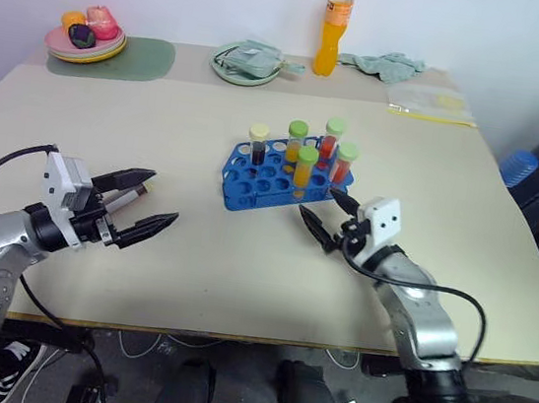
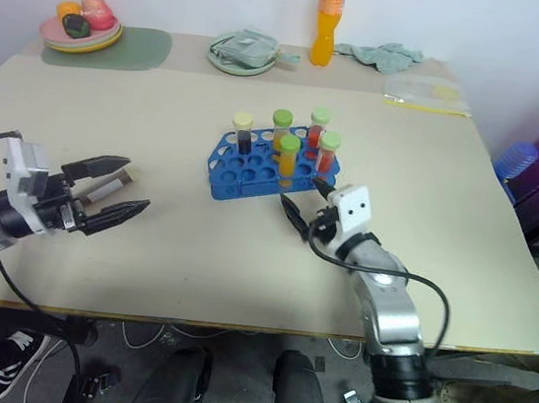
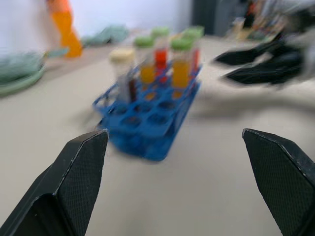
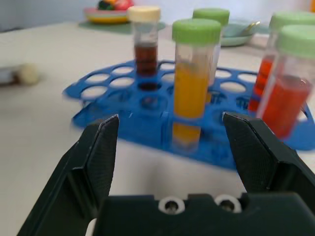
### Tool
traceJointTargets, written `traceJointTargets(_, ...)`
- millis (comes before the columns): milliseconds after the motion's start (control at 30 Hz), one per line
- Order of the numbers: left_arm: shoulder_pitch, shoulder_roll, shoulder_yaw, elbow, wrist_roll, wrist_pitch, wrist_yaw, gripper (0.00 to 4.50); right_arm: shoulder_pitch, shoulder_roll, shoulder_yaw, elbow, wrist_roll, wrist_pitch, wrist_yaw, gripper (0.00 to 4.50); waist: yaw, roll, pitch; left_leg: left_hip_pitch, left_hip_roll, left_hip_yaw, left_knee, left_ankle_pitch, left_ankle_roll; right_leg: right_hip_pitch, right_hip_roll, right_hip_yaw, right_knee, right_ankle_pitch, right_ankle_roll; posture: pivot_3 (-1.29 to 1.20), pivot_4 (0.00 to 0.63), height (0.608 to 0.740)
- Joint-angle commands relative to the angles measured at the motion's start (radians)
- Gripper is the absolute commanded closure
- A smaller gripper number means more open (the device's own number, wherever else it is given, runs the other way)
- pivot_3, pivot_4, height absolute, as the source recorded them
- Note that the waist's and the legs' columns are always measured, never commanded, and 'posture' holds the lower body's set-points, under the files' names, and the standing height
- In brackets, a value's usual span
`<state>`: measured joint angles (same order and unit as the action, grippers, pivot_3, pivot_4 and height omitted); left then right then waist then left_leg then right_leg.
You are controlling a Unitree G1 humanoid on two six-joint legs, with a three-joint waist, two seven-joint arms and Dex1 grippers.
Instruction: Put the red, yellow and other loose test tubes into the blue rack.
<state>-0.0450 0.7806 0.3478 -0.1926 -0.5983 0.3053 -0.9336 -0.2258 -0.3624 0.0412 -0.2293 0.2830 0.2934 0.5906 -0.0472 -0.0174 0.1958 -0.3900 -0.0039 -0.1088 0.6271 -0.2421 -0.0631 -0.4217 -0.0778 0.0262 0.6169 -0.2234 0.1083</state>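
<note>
The right gripper [image 1: 320, 206] stands with its two black fingers apart and empty, just at the near edge of the blue plastic test-tube rack [image 1: 252, 184]. A green-capped tube of orange liquid [image 4: 191, 88] stands in the rack's near row straight ahead of it.

The left gripper [image 1: 164, 198] is spread wide, also empty, well to the rack's left. It points towards the rack.

One loose clear tube with a cream cap [image 2: 118, 183] lies on its side on the beige table [image 1: 240, 277], left of the rack, right by the left gripper's fingers.

That tube looks like the step in hand. The left fingers need to close on it, stand it upright, and carry it to an empty hole.

Count:
- Five tubes upright in the rack.
  - One has a cream cap and dark liquid [image 1: 258, 145].
  - Four have green caps: two orange, two red.
- One tube loose.
- One rack.
</note>
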Motion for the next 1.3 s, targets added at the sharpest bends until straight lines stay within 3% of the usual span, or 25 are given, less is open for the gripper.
traceJointTargets(33, -0.067, 0.073, 0.039, 0.029, 0.043, 0.123, 0.117, 0.00, -0.041, -0.063, -0.059, -0.141, 0.204, 0.063, 0.161, 0.54, 0.003, 0.000, 0.000, 0.000, 0.000, -0.001, 0.000, 0.000, 0.000, 0.000, 0.000, 0.000, 0.000, 0.000, 0.000, 0.00, 0.150, 0.740)
traceJointTargets(100, -0.118, 0.124, 0.042, 0.079, 0.040, 0.215, 0.144, 0.00, -0.077, -0.104, -0.045, -0.163, 0.255, 0.106, 0.223, 0.03, 0.003, -0.001, 0.000, 0.000, 0.000, -0.001, 0.001, 0.000, 0.000, 0.000, 0.000, 0.000, 0.000, 0.000, 0.000, 0.00, 0.150, 0.740)
traceJointTargets(267, -0.255, 0.349, -0.104, 0.243, 0.056, 0.433, -0.032, 0.00, -0.194, -0.208, 0.019, -0.187, 0.319, 0.221, 0.353, 0.03, 0.003, -0.001, 0.000, -0.001, 0.000, 0.000, 0.000, 0.000, 0.000, 0.000, 0.000, -0.001, -0.001, 0.000, 0.000, 0.00, 0.150, 0.740)
traceJointTargets(433, -0.566, 0.421, -0.377, 0.495, 0.185, 0.514, -0.248, 0.00, -0.250, -0.239, 0.039, -0.141, 0.330, 0.231, 0.444, 0.03, 0.012, -0.002, 0.000, -0.002, 0.000, -0.001, 0.000, 0.000, 0.000, -0.001, 0.000, -0.001, 0.000, 0.000, 0.001, 0.00, 0.150, 0.740)
traceJointTargets(667, -0.977, 0.306, -0.744, 1.005, 0.513, 0.290, -0.636, 0.00, -0.253, -0.239, 0.075, -0.122, 0.281, 0.154, 0.510, 0.03, 0.011, -0.003, 0.000, -0.003, -0.001, 0.000, 0.001, 0.000, 0.000, -0.001, 0.000, -0.001, 0.000, 0.000, 0.001, 0.00, 0.150, 0.740)
traceJointTargets(733, -1.067, 0.262, -0.817, 1.131, 0.576, 0.254, -0.677, 0.00, -0.250, -0.234, 0.071, -0.123, 0.277, 0.147, 0.505, 0.03, 0.006, -0.004, 0.001, -0.003, -0.001, 0.000, 0.001, 0.000, 0.000, -0.002, 0.000, -0.001, 0.000, 0.000, 0.001, 0.00, 0.150, 0.740)
traceJointTargets(800, -1.133, 0.227, -0.910, 1.244, 0.647, 0.110, -0.681, 0.00, -0.238, -0.229, 0.072, -0.114, 0.269, 0.135, 0.501, 0.03, 0.004, -0.004, 0.001, -0.004, -0.001, 0.000, 0.001, 0.000, 0.000, -0.002, 0.000, -0.001, 0.001, 0.000, 0.003, 0.00, 0.150, 0.740)
traceJointTargets(867, -1.182, 0.186, -0.936, 1.345, 0.736, 0.018, -0.649, 0.00, -0.227, -0.216, 0.078, -0.106, 0.249, 0.109, 0.489, 0.03, 0.005, -0.004, 0.001, -0.004, -0.001, 0.000, 0.001, 0.000, 0.000, -0.002, 0.000, -0.001, 0.001, 0.002, 0.005, 0.00, 0.150, 0.740)
traceJointTargets(967, -1.251, 0.105, -0.888, 1.448, 0.771, 0.036, -0.574, 0.00, -0.210, -0.201, 0.082, -0.113, 0.235, 0.100, 0.466, 0.03, 0.008, -0.004, 0.001, -0.004, -0.001, 0.000, 0.001, 0.000, 0.000, -0.002, 0.000, -0.001, 0.001, 0.002, 0.006, 0.00, 0.150, 0.740)
traceJointTargets(1100, -1.261, 0.068, -0.891, 1.492, 0.850, -0.037, -0.507, 0.00, -0.195, -0.197, 0.079, -0.123, 0.230, 0.102, 0.447, 0.03, 0.007, -0.005, 0.001, -0.005, -0.001, -0.001, 0.002, 0.000, 0.000, -0.002, 0.000, -0.001, 0.001, 0.002, 0.007, 0.00, 0.150, 0.740)
traceJointTargets(1233, -1.242, 0.024, -0.848, 1.518, 0.860, 0.011, -0.491, 0.00, -0.189, -0.191, 0.082, -0.136, 0.230, 0.103, 0.422, 0.03, 0.006, -0.005, 0.001, -0.005, -0.001, -0.001, 0.002, 0.000, 0.000, -0.002, 0.000, -0.001, 0.002, 0.002, 0.007, 0.00, 0.150, 0.740)
traceJointTargets(1300, -1.221, 0.017, -0.845, 1.521, 0.881, 0.006, -0.474, 0.53, -0.191, -0.188, 0.083, -0.134, 0.226, 0.097, 0.413, 0.00, 0.005, -0.005, 0.001, -0.005, -0.001, -0.001, 0.002, 0.000, 0.000, -0.002, 0.000, -0.001, 0.002, 0.002, 0.007, 0.00, 0.150, 0.740)
